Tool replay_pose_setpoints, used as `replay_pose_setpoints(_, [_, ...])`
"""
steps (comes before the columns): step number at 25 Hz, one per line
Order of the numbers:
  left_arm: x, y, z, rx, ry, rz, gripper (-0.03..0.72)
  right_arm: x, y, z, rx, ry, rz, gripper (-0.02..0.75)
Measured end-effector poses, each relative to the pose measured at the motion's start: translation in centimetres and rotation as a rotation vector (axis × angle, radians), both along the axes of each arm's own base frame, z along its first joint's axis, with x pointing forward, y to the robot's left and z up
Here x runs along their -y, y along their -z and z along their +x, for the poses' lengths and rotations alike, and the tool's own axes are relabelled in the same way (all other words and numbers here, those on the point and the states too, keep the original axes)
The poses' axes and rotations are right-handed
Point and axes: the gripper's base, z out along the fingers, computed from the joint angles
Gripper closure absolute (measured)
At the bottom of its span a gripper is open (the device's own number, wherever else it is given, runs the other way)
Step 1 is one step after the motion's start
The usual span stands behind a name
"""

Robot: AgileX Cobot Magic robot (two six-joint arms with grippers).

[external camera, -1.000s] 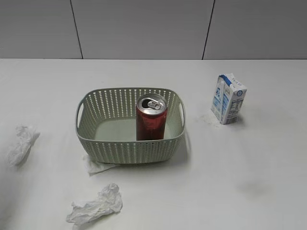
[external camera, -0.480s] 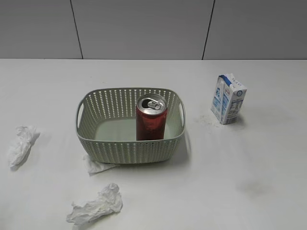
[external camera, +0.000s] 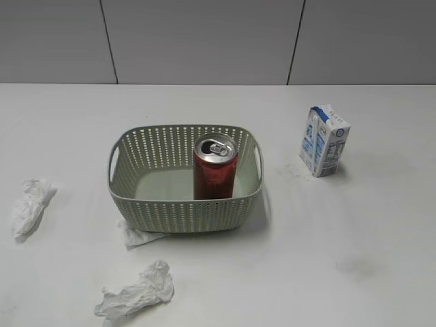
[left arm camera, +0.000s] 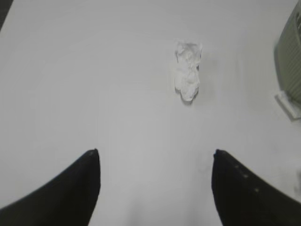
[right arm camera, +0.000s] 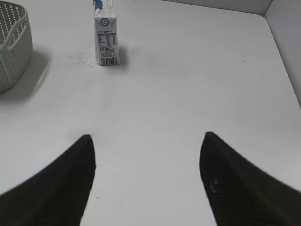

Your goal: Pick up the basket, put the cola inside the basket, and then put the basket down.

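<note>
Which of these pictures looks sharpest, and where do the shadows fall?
Exterior view: sharpest, with even light; the basket casts a soft shadow to its right, and the cola top shines. Left wrist view: soft and blurry, the crumpled tissue washed out, the left gripper dark. Right wrist view: clearer, the milk carton label partly legible, the right gripper dark.

1. The basket (external camera: 184, 178) sits mid-surface (external camera: 340, 272), the cola (external camera: 215, 167) upright in its right half; its left half is open from above.
2. A carton (external camera: 324, 140) stands well right of the basket, with bare surface between.
3. One tissue (external camera: 135, 291) lies in front of the basket, another (external camera: 28, 206) far left, and a scrap (external camera: 136, 236) touches its front corner.
4. Under the left pincer (left arm camera: 155, 155) and right pincer (right arm camera: 146, 139), bare surface.
</note>
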Motion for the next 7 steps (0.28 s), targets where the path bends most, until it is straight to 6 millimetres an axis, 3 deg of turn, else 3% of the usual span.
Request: replay_pose_setpoints(7, [-0.1, -0.5, -3.4, 0.213, -0.001, -0.005, 0.135, 0.0, 0.0, 0.0, 0.001, 0.0, 0.0, 0.211])
